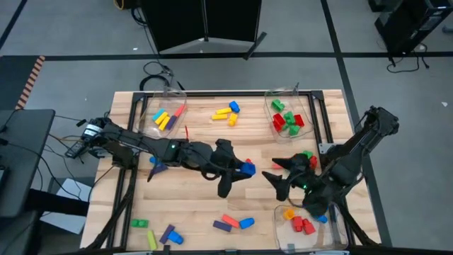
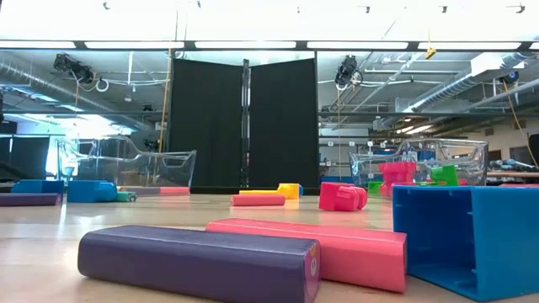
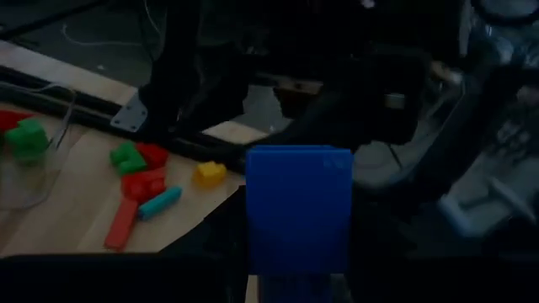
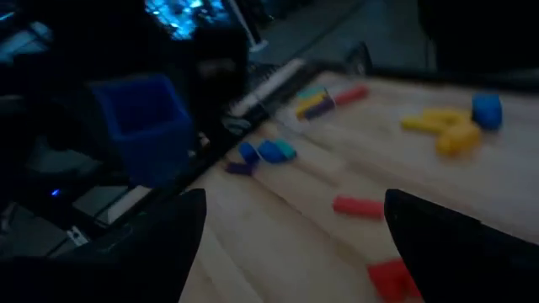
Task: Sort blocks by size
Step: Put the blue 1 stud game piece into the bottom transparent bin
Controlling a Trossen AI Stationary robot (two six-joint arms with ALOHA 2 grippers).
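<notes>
My left gripper [image 1: 239, 172] reaches to the table's middle and is shut on a blue block [image 1: 248, 170], which fills the middle of the left wrist view [image 3: 299, 210]. My right gripper [image 1: 276, 177] is open and empty just to the right of it, its fingers pointing at the block; the right wrist view shows the block [image 4: 143, 122] ahead of the spread fingers [image 4: 295, 252]. Loose blocks lie on the table: yellow and blue ones [image 1: 226, 113] at the far middle, and a purple bar, a red bar and a blue brick [image 1: 233, 224] at the near middle. My left gripper pinches the blue block by two opposite sides [image 3: 253, 219] between its two fingers, coming level from the table's left. The dark fingers hide the exact place of contact. The block's hollow side [image 4: 139, 118] faces my right gripper, and the block sits clear of the wood in the right wrist view.
Clear bins stand at the far left [image 1: 166, 113] with yellow, purple and red bars, at the far right [image 1: 287, 117] with red and green blocks, and at the near right [image 1: 304, 223] with red and orange ones. More blocks lie near left [image 1: 152, 232] and by the left arm [image 1: 156, 166].
</notes>
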